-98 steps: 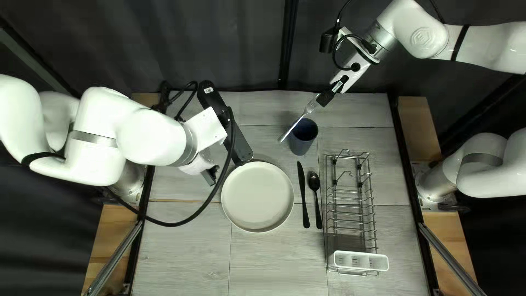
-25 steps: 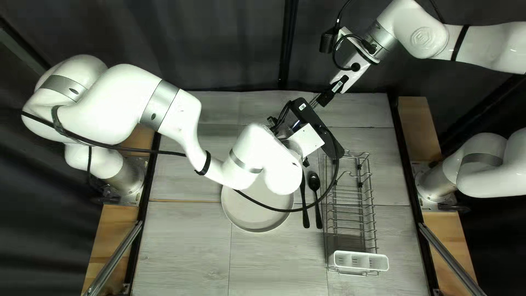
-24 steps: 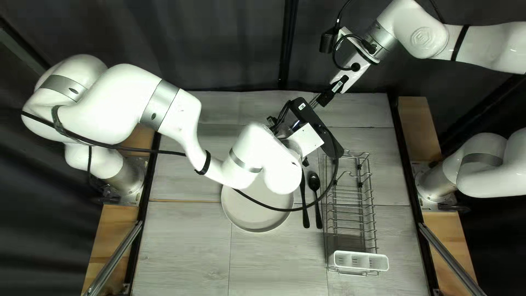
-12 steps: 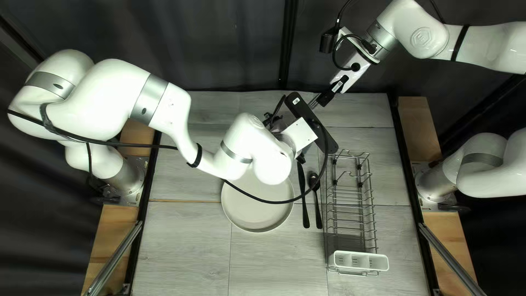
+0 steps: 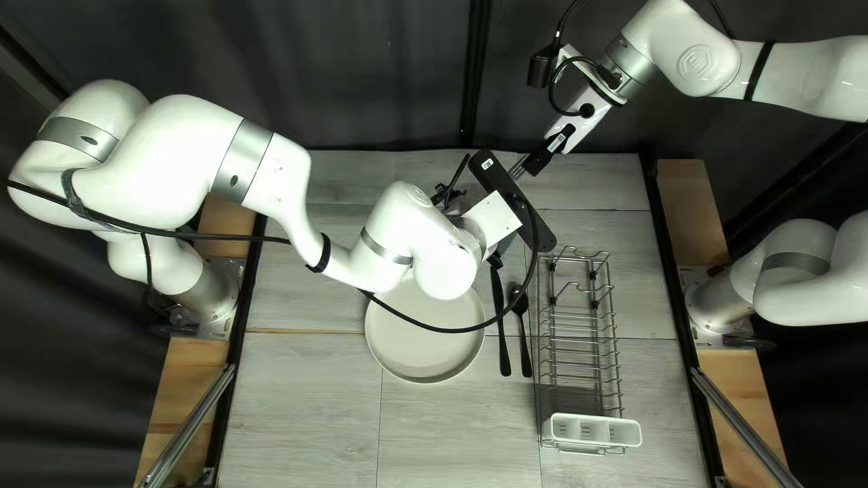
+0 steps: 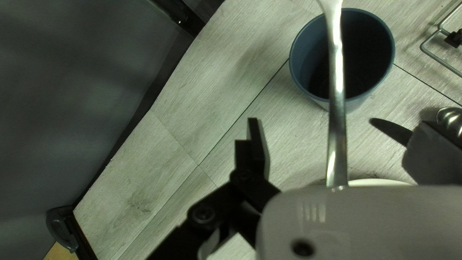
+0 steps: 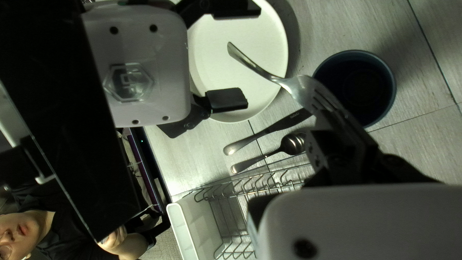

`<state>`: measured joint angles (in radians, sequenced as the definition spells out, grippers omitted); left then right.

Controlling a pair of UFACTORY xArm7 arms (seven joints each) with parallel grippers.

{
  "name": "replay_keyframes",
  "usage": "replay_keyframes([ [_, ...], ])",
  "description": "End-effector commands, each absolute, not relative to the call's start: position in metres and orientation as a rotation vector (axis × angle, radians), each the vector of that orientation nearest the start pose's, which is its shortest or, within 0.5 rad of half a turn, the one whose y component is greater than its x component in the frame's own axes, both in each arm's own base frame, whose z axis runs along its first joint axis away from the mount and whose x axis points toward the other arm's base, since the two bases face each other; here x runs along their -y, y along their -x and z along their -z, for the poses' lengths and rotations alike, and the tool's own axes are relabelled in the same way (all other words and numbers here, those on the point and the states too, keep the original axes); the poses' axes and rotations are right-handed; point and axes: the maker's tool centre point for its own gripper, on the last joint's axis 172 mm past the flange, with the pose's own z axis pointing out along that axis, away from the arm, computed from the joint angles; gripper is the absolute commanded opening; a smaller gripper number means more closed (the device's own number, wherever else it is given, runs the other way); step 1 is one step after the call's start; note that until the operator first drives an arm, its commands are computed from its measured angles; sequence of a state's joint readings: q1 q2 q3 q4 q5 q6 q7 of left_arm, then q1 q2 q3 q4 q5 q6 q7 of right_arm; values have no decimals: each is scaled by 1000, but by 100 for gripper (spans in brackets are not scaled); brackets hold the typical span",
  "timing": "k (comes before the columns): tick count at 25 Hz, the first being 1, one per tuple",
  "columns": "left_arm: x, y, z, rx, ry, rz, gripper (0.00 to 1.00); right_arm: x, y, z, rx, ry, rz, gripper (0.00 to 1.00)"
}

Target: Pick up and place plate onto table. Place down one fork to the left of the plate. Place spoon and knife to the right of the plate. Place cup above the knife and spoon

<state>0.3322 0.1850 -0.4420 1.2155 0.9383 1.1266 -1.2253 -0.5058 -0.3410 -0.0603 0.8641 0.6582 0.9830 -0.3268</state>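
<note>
- left gripper (image 6: 342, 137): wide, one finger on each side of the fork's (image 6: 337, 110) free handle, neither touching it.
- right gripper (image 7: 333, 118): closed on the fork at the tine end, holding it up off the table (image 5: 307, 407), handle pointing toward the other gripper.
- change: about four seconds ago the left arm (image 5: 176, 163) was back at the left, short of the fork. now it reaches across the far part of the plate (image 5: 411, 352) to the fork. over the last second it has shifted only slightly, a little left and far.
- no change seen in the right arm (image 5: 696, 63); it has kept its pose throughout.
- meaning: reads as a handover, so the fork can go down left of the plate, on the left arm's side. judged the last piece to place.
- plate: flat on the table, unmoved. knife (image 5: 504, 348) and spoon (image 5: 524, 348): side by side on its right, also unmoved, knife nearer the plate.
- cup (image 7: 365, 86): upright on the table, at the far end of the knife and spoon; masked in the top left view. its spot looks acceptable.
- next, by my judgement: center on the handle, close, confirm the grip, and only then let the right gripper release.
- risks: a thin, slick handle could twist in the grip; an early release could drop the fork onto the cup.
</note>
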Motion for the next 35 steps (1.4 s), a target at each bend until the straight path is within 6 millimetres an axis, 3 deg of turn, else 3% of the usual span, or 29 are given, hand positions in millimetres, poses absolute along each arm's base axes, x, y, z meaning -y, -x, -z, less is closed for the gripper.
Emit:
replay_keyframes([
  [1,-111,-548,-230,803,2331,540,0,144,-436,-302,-714,2522,609,0],
  [2,-111,-548,-230,803,2331,540,0,144,-436,-302,-714,2522,609,2],
  [4,-111,-548,-230,803,2331,540,0,144,-436,-302,-714,2522,609,94],
  [5,-111,-548,-230,803,2331,540,0,144,-436,-302,-714,2522,609,100],
  [12,-103,-522,-222,846,2321,526,0,144,-436,-302,-714,2522,609,100],
  [17,-69,-464,-208,905,2319,469,0,144,-436,-302,-714,2522,609,100],
  [23,-14,-385,-201,1088,2303,354,0,144,-436,-302,-714,2522,609,100],
  [26,0,-374,-203,1141,2319,329,0,144,-436,-302,-714,2522,609,100],
  [35,3,-373,-199,1175,2316,317,0,144,-436,-302,-714,2522,609,100],
])
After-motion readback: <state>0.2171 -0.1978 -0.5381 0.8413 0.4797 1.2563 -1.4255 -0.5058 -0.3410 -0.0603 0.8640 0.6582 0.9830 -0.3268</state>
